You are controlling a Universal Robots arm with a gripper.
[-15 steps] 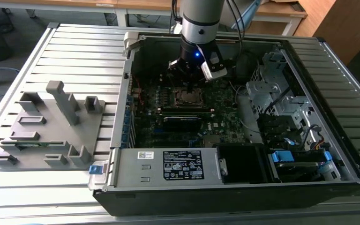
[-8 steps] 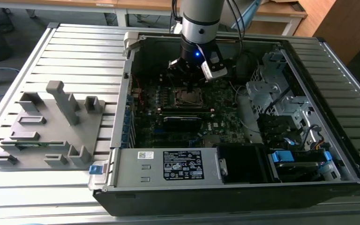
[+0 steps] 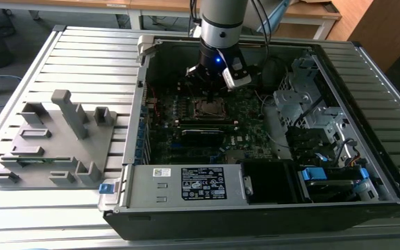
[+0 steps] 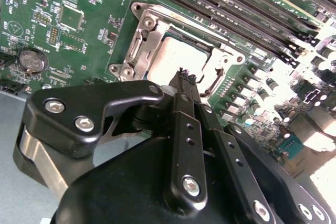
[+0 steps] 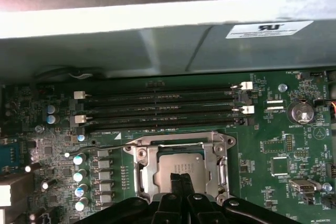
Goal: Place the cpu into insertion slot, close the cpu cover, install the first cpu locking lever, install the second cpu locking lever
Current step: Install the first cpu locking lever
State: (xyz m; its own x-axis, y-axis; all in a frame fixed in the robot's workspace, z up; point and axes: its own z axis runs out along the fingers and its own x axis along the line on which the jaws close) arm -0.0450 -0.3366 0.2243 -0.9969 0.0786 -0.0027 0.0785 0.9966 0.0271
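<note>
The cpu (image 5: 177, 164) shows its dull silver top inside the insertion slot (image 3: 210, 108) on the green motherboard. It also appears in the second wrist view as the cpu (image 4: 176, 56). The cpu cover (image 5: 147, 167), a silvery frame, lies flat around the chip and is seen again as the cpu cover (image 4: 150, 31). My gripper (image 3: 210, 98) hangs straight above the socket. Its two black fingers are pressed together with nothing between them, and the gripper (image 4: 184, 75) tip sits just over the chip's edge. I cannot tell how the locking levers stand.
The open computer case (image 3: 387, 172) lies on a slatted metal table. Long memory slots (image 5: 157, 108) run beside the socket. A grey fixture (image 3: 61, 135) stands at the exterior view's left. A power supply (image 3: 186, 185) sits at the case's near side, with drive cages (image 3: 304, 104) at the exterior view's right.
</note>
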